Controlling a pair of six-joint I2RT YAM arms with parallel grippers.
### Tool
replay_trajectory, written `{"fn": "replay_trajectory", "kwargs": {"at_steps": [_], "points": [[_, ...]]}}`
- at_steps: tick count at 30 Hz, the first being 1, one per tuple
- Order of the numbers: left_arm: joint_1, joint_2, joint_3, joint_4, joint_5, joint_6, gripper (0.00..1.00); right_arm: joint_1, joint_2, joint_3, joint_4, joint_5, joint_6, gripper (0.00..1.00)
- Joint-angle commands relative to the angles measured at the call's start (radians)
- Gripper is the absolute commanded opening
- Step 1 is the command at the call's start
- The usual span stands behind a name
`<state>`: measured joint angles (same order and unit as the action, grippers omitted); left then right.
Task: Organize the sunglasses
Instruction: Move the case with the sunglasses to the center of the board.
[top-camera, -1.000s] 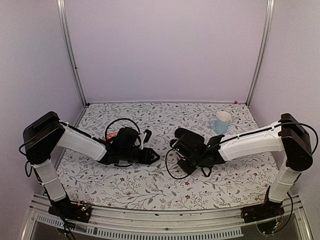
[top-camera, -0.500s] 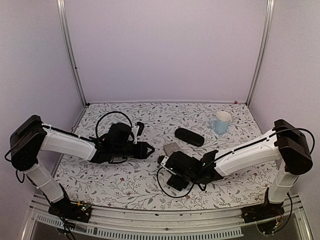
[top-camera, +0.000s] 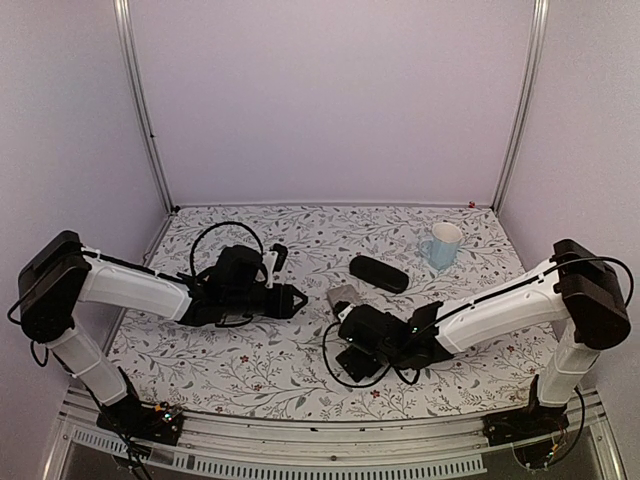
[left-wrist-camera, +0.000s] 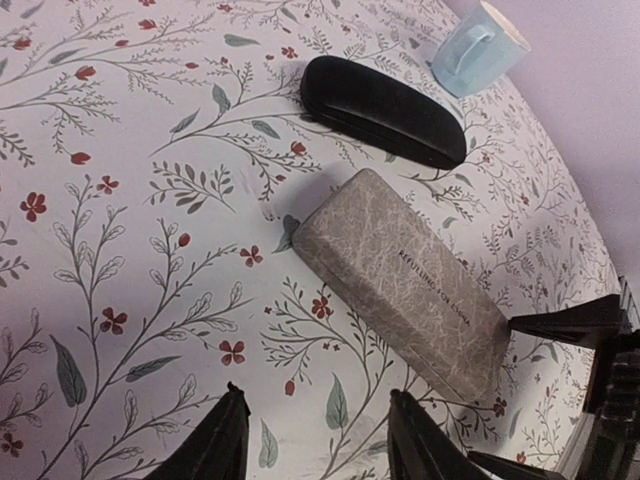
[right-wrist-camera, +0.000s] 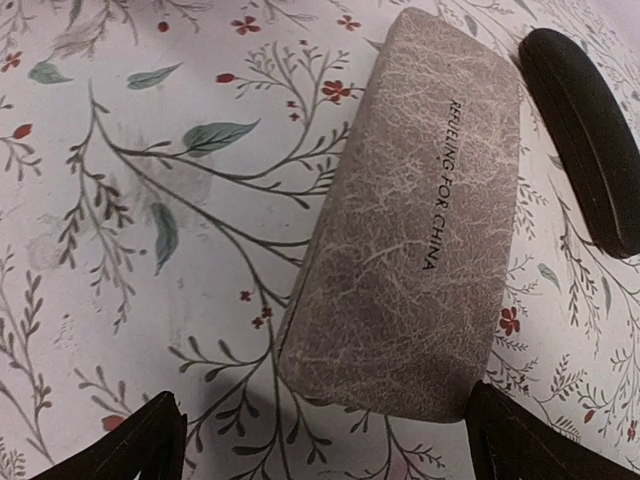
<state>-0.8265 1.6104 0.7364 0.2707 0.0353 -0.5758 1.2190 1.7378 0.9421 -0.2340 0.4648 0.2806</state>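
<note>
Shows right gripper (right-wrist-camera: 330, 445) spread wide, empty, at the near end of the grey rectangular case (right-wrist-camera: 400, 210), left gripper (left-wrist-camera: 318, 420) parted and empty to its left — black oval case (left-wrist-camera: 385, 110) just beyond, sunglasses unseen.

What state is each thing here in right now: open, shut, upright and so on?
Grey case, shut, lying flat.
Black case, shut, lying flat.
Mug, upright.
Left end effector, open, empty.
Right end effector, open wide, fingers flanking the grey case's end, nothing gripped.
</note>
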Motion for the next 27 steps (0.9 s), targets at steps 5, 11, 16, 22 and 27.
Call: {"fn": "replay_trajectory", "kwargs": {"at_steps": [5,11,16,22,27], "points": [[0.003,-0.015,-0.013,0.005,0.006,0.01,0.49,-0.049,0.121,0.112,-0.14,0.122,0.196,0.99],[0.003,-0.014,-0.015,0.009,0.01,0.009,0.49,-0.114,0.069,0.06,-0.153,0.089,0.211,0.99],[0.003,-0.016,-0.014,0.008,0.005,0.013,0.5,-0.162,0.019,0.013,-0.155,0.061,0.182,0.99],[0.008,-0.032,-0.015,-0.014,-0.019,0.023,0.51,-0.275,-0.047,-0.047,-0.151,0.013,0.182,0.99],[0.019,-0.063,-0.024,-0.036,-0.052,0.032,0.55,-0.35,-0.124,-0.082,-0.114,-0.047,0.164,0.99]]}}
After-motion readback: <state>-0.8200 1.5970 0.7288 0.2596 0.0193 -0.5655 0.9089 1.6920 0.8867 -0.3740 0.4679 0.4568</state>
